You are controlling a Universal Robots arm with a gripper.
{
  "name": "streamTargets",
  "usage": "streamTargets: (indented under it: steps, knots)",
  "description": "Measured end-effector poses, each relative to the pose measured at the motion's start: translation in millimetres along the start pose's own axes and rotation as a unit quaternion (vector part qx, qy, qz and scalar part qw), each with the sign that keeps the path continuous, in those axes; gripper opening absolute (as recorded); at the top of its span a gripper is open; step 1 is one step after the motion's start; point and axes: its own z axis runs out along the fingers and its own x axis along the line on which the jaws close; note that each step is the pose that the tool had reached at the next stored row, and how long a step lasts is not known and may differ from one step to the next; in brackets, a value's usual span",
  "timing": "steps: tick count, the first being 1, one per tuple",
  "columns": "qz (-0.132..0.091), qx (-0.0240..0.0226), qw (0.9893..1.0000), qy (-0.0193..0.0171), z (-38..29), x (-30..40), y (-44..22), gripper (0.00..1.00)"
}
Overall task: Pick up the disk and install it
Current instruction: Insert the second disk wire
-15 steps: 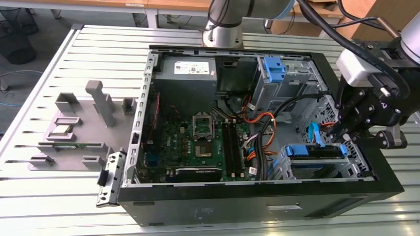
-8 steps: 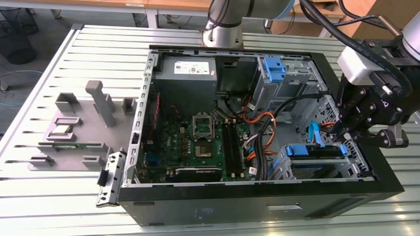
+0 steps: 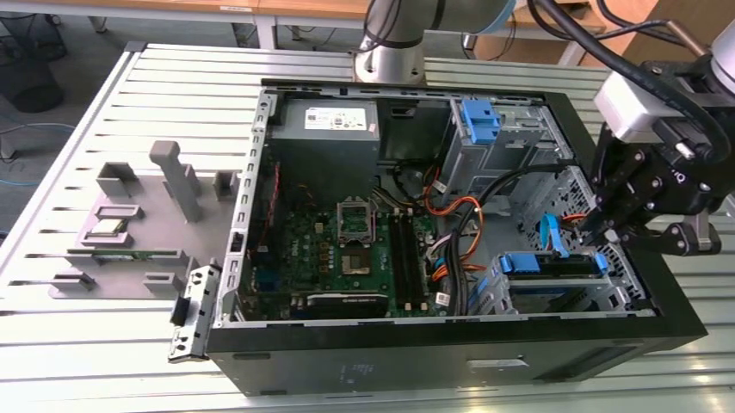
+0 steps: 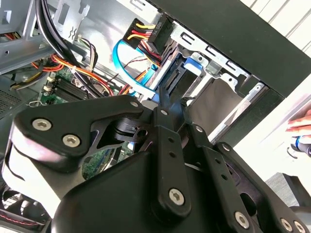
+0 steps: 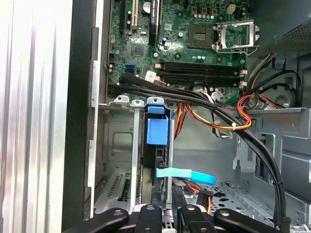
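Note:
The disk [image 3: 552, 263] stands on edge in the lower drive cage at the exterior view's right, inside the open computer case, with its blue carrier frame on top. The first wrist view shows the blue carrier of the disk [image 5: 157, 132] slotted between the cage's metal rails. My gripper [image 3: 597, 231] hangs just above that cage. In both wrist views its black fingers come together in line with the disk's edge, at the gripper [image 5: 166, 196] and the gripper [image 4: 164, 99], and they are slightly open. Whether the tips touch the disk [image 4: 190, 65] is hidden.
A light-blue flat cable [image 5: 187, 174] and a thick black cable bundle [image 5: 214, 116] cross beside the cage. Further in the case are the motherboard [image 3: 344, 241], a grey power supply [image 3: 327, 120] and a taller blue bracket [image 3: 479, 120]. Grey fixtures [image 3: 126, 215] stand on the table. A hand [image 4: 301, 124] shows outside the case.

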Motion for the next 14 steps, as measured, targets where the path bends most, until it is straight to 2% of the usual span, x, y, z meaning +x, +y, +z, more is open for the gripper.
streamTargets:
  steps: [8,14]
  knots:
    - [0.000,0.0000,1.0000,0.0000,-4.1,-0.3,0.0,0.24]
    - [0.000,0.0000,1.0000,0.0000,-4.4,-0.3,0.0,0.24]
